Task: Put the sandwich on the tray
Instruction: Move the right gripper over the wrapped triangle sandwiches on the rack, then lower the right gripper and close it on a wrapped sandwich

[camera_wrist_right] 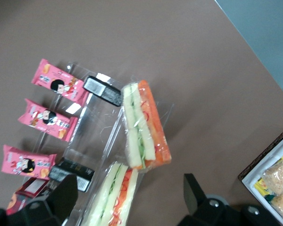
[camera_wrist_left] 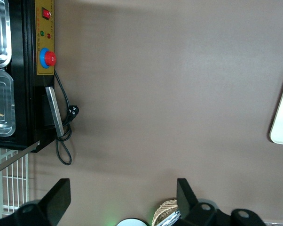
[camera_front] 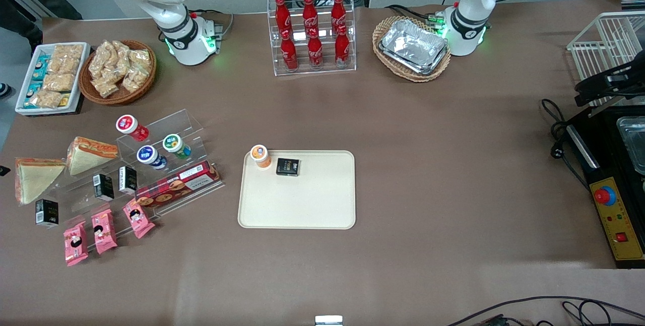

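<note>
While your gripper (camera_wrist_right: 128, 181) hangs over the working arm's end of the table, its fingers are spread wide and carry nothing. The sandwich (camera_wrist_right: 111, 202) (camera_front: 93, 152) lies right beneath it, lined up between the fingers, with the second sandwich (camera_wrist_right: 144, 127) just beside. The tray (camera_front: 297, 205) sits well apart from both.

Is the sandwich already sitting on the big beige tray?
No, the tray holds only a small cup and a dark box, the sandwich sits on the clear rack, and the gripper hangs open above it.

Six red cola bottles (camera_front: 311, 31) stand in a clear rack, beside a wicker basket (camera_front: 411, 49) holding foil trays (camera_front: 414, 46).
</note>
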Available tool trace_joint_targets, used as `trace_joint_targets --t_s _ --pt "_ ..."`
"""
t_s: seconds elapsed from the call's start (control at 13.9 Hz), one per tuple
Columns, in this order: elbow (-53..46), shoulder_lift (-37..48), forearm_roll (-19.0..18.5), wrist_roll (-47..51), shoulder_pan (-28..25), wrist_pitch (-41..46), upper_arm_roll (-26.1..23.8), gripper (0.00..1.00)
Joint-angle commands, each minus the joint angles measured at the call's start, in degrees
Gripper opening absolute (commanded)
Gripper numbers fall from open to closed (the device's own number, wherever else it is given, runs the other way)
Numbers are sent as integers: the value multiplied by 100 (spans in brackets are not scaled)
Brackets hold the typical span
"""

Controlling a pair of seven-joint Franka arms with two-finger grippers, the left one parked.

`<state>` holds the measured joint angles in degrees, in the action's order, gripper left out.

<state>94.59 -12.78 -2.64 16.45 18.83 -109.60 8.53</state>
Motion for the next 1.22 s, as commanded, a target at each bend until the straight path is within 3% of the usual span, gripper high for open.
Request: trace_joint_targets --t_s 0.0,0.29,0.5,1.01,1.15 --pt "-178 -400 132 8 234 -245 -53 100" --pt "-160 -752 150 -133 340 -483 -71 100" --pt "-90 -822 413 -80 331 -439 -71 100" --pt "7 -1147 387 -124 349 -711 -71 100" --pt "7 -1209 414 -124 366 -738 -71 89"
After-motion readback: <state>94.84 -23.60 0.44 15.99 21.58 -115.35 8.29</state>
